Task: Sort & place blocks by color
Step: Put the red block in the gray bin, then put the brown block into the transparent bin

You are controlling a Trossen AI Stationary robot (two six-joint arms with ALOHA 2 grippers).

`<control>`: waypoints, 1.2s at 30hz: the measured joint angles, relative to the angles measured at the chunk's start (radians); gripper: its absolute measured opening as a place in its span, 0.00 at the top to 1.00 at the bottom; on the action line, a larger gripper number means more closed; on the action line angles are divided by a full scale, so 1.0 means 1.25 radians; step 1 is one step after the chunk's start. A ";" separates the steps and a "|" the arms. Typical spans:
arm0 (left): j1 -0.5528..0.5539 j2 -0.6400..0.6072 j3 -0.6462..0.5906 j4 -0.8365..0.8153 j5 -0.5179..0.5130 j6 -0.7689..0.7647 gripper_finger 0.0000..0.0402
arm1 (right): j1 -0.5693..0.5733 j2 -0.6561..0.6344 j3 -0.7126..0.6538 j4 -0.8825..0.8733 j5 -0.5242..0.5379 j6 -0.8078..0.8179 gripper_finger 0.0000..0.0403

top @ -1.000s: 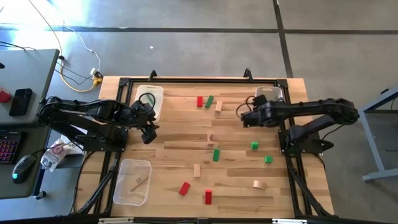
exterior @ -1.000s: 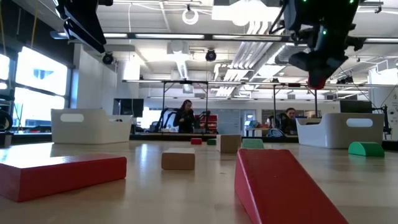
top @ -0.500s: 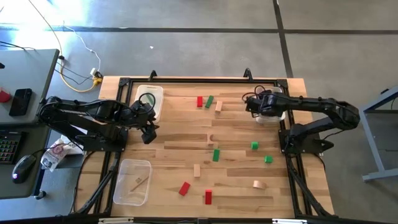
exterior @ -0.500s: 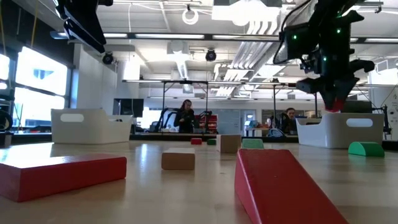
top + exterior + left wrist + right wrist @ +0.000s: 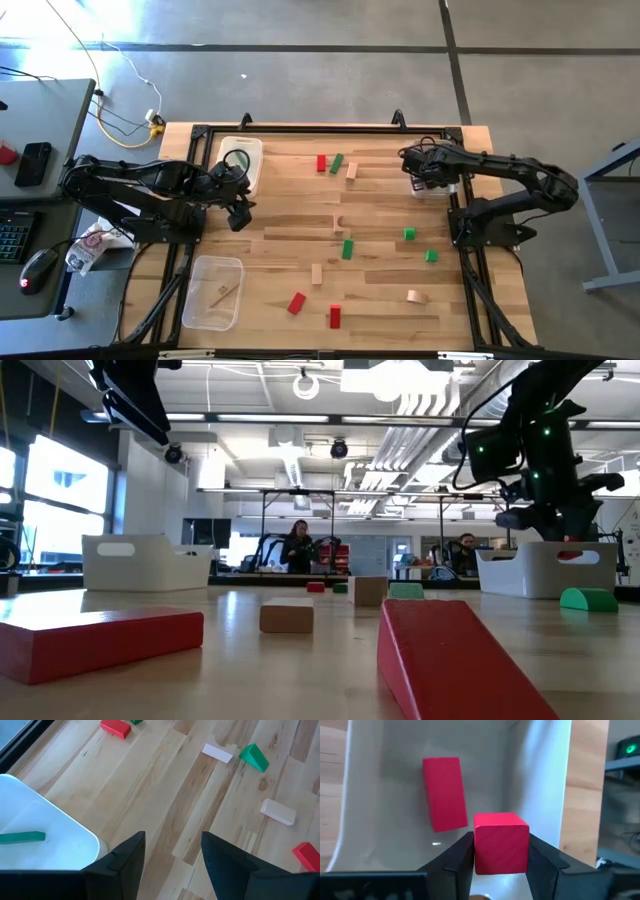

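Red cube (image 5: 501, 842) between right jaws (image 5: 499, 851), above bin (image 5: 380, 800)

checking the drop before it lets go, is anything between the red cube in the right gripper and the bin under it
Nothing visible does. The right gripper has the red cube between its fingers directly above the clear bin. A red bar already lies on the bin floor, but off to one side of the cube.

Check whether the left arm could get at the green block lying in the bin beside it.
Probably yes: the left claw hangs open beside that bin, the bin has no lid, and nothing covers the green block.
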 joint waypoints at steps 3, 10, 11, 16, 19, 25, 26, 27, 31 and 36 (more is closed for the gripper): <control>0.000 0.000 0.000 0.000 0.000 0.000 0.55 | 0.000 0.000 -0.002 0.009 0.006 -0.025 0.61; 0.000 0.000 0.000 0.000 0.000 0.000 0.55 | 0.000 0.001 0.002 0.052 0.001 -0.075 0.55; 0.000 0.000 0.000 0.000 0.000 0.000 0.55 | 0.000 0.001 0.008 0.049 -0.002 -0.078 0.55; 0.000 0.000 0.000 0.000 0.000 -0.001 0.55 | 0.002 0.001 0.053 0.027 -0.007 -0.079 0.54; 0.000 0.000 0.000 0.000 0.000 -0.001 0.55 | 0.021 0.001 0.085 0.022 -0.007 -0.069 0.54; 0.000 0.000 0.000 0.000 0.000 -0.001 0.55 | 0.094 0.000 0.138 0.022 -0.008 -0.046 0.54; 0.000 0.000 0.000 0.000 0.000 -0.001 0.55 | 0.108 0.000 0.144 0.023 -0.007 -0.041 0.54; 0.000 0.000 0.000 0.000 0.000 -0.001 0.55 | 0.122 0.000 0.149 0.023 -0.008 -0.033 0.54; 0.000 0.000 0.000 0.000 0.000 0.000 0.55 | 0.178 0.000 0.161 0.024 -0.008 0.004 0.54; 0.000 0.000 0.000 0.000 0.000 -0.001 0.55 | 0.243 0.000 0.164 0.042 -0.030 0.042 0.54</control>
